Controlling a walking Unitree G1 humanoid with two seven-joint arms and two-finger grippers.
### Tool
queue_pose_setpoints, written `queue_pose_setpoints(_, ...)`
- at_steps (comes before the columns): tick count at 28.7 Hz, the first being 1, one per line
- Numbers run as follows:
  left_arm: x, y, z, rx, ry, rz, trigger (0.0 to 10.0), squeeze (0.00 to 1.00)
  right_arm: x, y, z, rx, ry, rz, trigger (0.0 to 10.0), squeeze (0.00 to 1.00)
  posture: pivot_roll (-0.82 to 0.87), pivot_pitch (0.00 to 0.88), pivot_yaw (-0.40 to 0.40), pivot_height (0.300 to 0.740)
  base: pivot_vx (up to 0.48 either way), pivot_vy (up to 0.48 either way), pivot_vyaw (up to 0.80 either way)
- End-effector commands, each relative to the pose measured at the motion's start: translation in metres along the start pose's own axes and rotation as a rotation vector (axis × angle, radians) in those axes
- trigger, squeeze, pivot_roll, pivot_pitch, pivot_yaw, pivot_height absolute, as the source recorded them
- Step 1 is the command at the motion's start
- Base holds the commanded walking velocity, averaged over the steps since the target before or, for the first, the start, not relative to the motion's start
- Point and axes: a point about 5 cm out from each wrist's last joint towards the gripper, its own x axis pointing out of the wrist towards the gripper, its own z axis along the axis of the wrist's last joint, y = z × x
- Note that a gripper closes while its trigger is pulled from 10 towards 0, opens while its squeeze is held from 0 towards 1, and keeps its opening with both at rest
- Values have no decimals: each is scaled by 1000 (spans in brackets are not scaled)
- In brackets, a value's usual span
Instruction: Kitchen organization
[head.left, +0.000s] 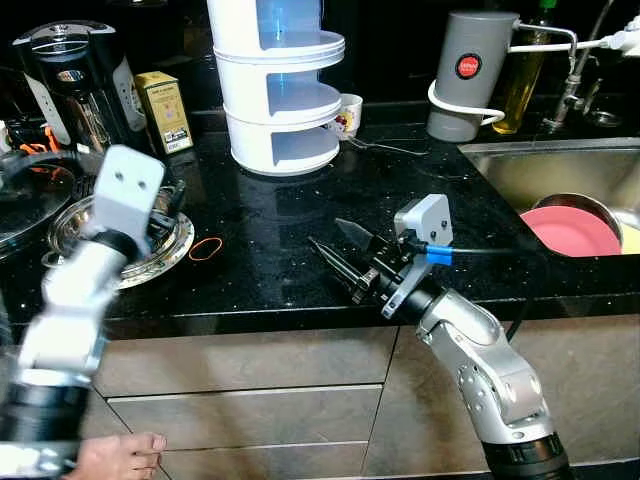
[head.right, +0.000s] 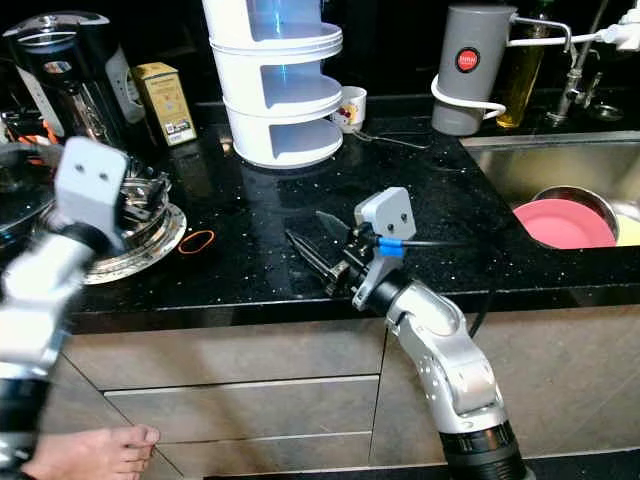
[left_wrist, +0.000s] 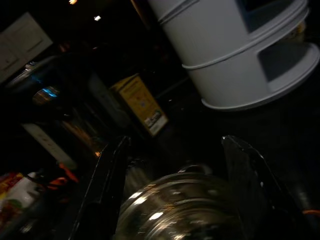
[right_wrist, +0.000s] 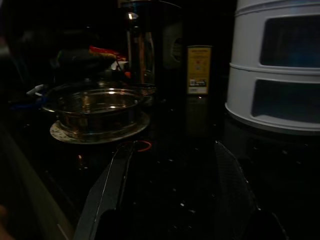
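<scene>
Left gripper (left_wrist: 175, 190) has our fingers spread wide over the steel bowl (head.left: 165, 245) near the worktop's (head.left: 280, 260) left edge. Right gripper (head.left: 335, 245) hovers open by the front edge.

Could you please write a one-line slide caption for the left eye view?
Right tool open above the black countertop; left tool over the steel bowl beside an orange rubber band.

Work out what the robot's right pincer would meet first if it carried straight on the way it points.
Probably the yellow box or the black coffee maker at the back, with the orange rubber band lying on the black counter before it. The right pincer is open; depth is uncertain.
</scene>
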Motion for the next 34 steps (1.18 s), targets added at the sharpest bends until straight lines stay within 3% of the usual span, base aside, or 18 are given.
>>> queue_pose_setpoints(1, -2, 16, -1, -6, 53, -77, 10000, 0, 3, 1, -1, -2, 11, 11, 10000, 0, -70, 0, 24, 740, 0, 0, 0)
queue_pose_setpoints(4, -9, 15, 0, 40, 133, -249, 10000, 0, 3, 2, -1, -2, 8, 9, 10000, 0, -72, 0, 29, 740, 0, 0, 0)
queue_pose_setpoints(5, -9, 15, 0, 40, 133, -249, 10000, 0, 3, 2, -1, -2, 8, 9, 10000, 0, -72, 0, 29, 740, 0, 0, 0)
queue_pose_setpoints(7, -19, 6, -6, 62, 212, -384, 10000, 0, 4, 2, -1, -1, 6, 7, 10000, 0, -73, 0, 33, 740, 0, 0, 0)
queue_pose_setpoints(8, -19, 6, -6, 62, 212, -384, 10000, 0, 4, 2, -1, -1, 6, 7, 10000, 0, -73, 0, 33, 740, 0, 0, 0)
queue_pose_setpoints(10, -28, -5, -9, 61, 252, -526, 10000, 0, 4, 2, -1, -3, 6, 4, 10000, 0, -78, 0, 34, 740, 0, 0, 0)
queue_pose_setpoints(14, -33, -10, -5, 30, 256, -600, 10000, 0, 3, 1, 0, -5, 6, -1, 10000, 0, -81, 0, 37, 740, 0, 0, 0)
queue_pose_setpoints(17, -40, -9, -3, 26, 311, -686, 10000, 0, 2, 0, 0, -7, 6, -6, 10000, 0, -81, 0, 37, 740, 0, 0, 0)
queue_pose_setpoints(24, -45, 2, -3, 71, 386, -675, 10000, 0, 2, 0, 0, -6, 7, -8, 10000, 0, -75, 0, 36, 740, 0, 0, 0)
queue_pose_setpoints(25, -46, 13, -2, 112, 424, -635, 10000, 0, 2, 0, -1, -5, 7, -8, 10000, 0, -75, 0, 36, 740, 0, 0, 0)
queue_pose_setpoints(29, -45, 28, -2, 151, 467, -548, 10000, 0, 2, 0, -1, -4, 8, -6, 10000, 0, -73, 0, 35, 740, 0, 0, 0)
queue_pose_setpoints(34, -44, 34, -3, 149, 478, -504, 10000, 0, 2, 0, -1, -4, 7, -7, 10000, 0, -71, 0, 35, 740, 0, 0, 0)
